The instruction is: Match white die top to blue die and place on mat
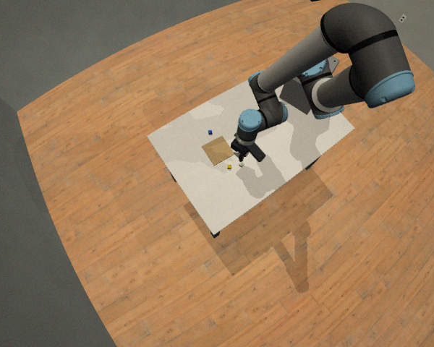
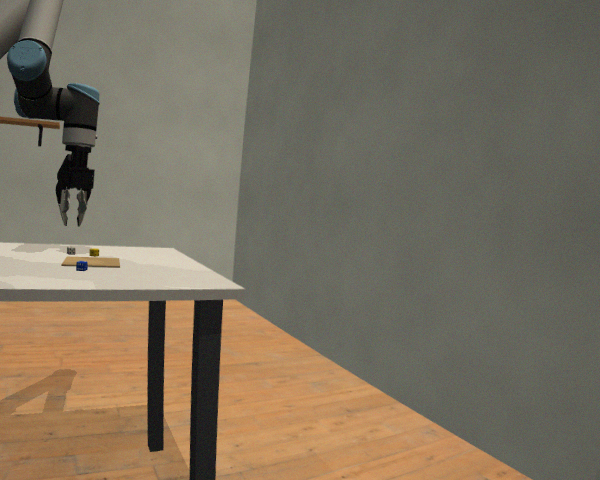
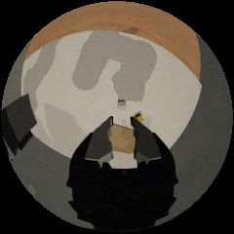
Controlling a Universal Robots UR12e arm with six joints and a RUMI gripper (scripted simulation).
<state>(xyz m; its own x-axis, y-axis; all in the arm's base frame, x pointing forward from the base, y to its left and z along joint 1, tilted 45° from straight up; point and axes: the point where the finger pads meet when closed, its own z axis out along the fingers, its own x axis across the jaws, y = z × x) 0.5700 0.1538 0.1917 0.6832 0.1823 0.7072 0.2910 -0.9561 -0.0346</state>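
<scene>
The white die [image 1: 241, 164] [image 2: 70, 250] [image 3: 122, 104] lies on the table, off the mat [image 1: 211, 151] [image 2: 105, 262] [image 3: 123, 139]. The yellow die [image 1: 229, 166] [image 2: 94, 252] [image 3: 138, 117] lies beside it, also off the mat. The blue die [image 1: 210, 131] [image 2: 81, 265] lies on the table at the mat's other side; it does not show in the wrist view. The top numbers are too small to read. My gripper [image 1: 241, 160] [image 2: 72, 224] [image 3: 121, 117] hangs well above the table near the white die, pointing down. Its fingers are partly open, with nothing between them.
The white table [image 1: 179, 149] [image 2: 176, 271] carries the dice and the thin tan mat. The yellow die is close to the white die. The arm reaches in from the robot's base side, and its shadows fall across the table around the white die.
</scene>
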